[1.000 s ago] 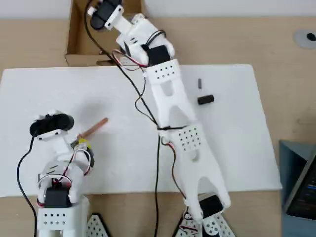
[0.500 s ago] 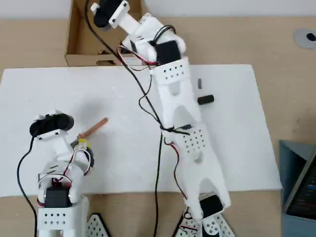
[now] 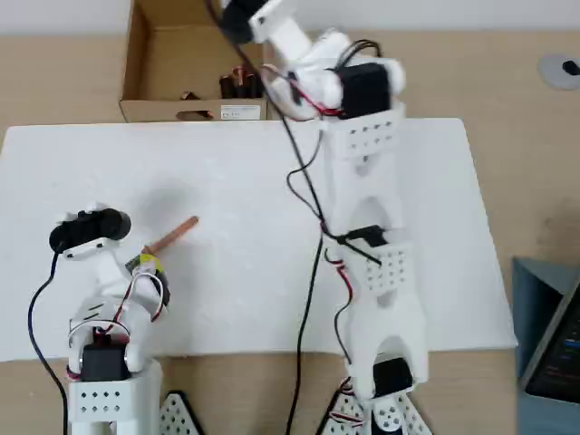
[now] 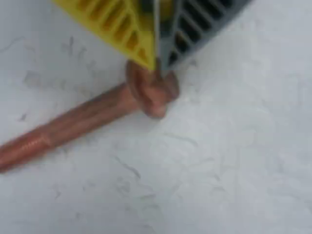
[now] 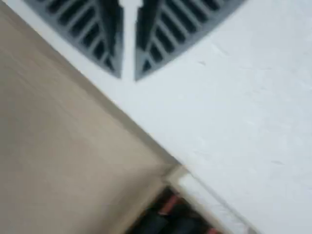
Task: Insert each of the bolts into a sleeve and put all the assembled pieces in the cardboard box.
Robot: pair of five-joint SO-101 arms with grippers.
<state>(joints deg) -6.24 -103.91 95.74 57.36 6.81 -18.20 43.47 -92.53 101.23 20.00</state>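
Note:
A copper bolt (image 3: 174,235) lies on the white mat (image 3: 227,272) at the left. My left gripper (image 3: 145,264) is shut on its head, and in the left wrist view the yellow and grey fingertips (image 4: 157,64) meet on the bolt head (image 4: 152,92). The cardboard box (image 3: 136,63) stands at the back, with dark assembled pieces (image 3: 237,84) inside against its front wall. My right gripper (image 3: 249,23) is at the box's right rim. Its grey fingers (image 5: 127,75) stand nearly together with nothing between them. A box corner with dark pieces (image 5: 170,214) shows beyond them.
The right arm (image 3: 367,208) stretches over the right half of the mat and hides what lies beneath it. Black cables (image 3: 304,181) hang beside it. Bare wooden tabletop (image 3: 507,82) surrounds the mat, and a dark device (image 3: 548,335) sits at the right edge.
The right arm has swung right, away from above the box, uncovering the pieces inside and covering the sleeve and bolt on the right mat. The left gripper and copper bolt barely moved.

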